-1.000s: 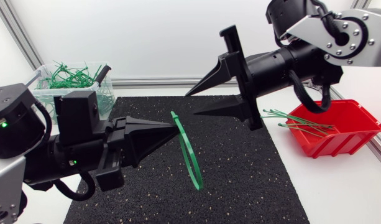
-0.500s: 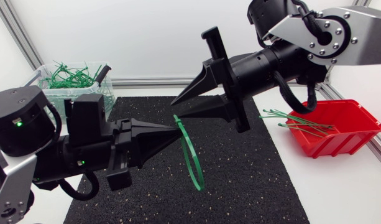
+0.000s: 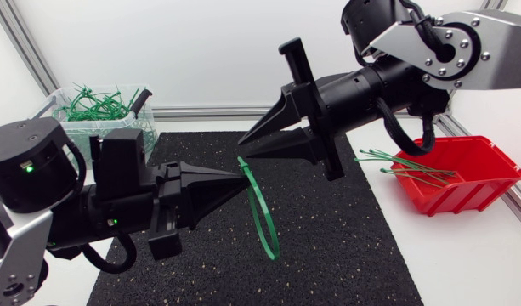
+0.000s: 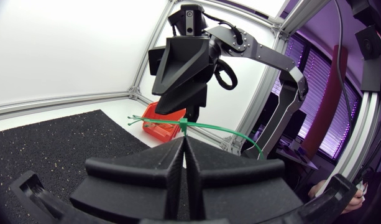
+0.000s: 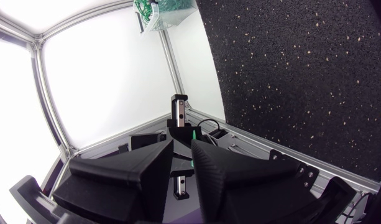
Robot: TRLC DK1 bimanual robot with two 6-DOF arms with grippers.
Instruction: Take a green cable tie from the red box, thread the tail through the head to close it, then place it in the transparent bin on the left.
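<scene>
Cable tie: green [image 3: 262, 217], bent into a loop and held in the air over the mat. Its upper end is pinched, and the loop hangs toward 5 o'clock from there.
Left tool: [image 3: 241, 176] comes in from 9 o'clock, fingers pressed together on the cable tie's end.
Right tool: [image 3: 246, 148] comes in from 2 o'clock, fingers a narrow gap apart, tips just at 12 o'clock of the pinched end. A bit of green shows in the gap; I cannot tell if it touches.
Red box: [image 3: 464, 183] at 3 o'clock of the cable tie, with spare ties [image 3: 404, 166] poking out over its 9 o'clock rim.
Clear bin: [image 3: 69, 129] at 10 o'clock, holding a green tangle.
Mat: black [image 3: 345, 246], lying on the table [image 3: 481, 255].
</scene>
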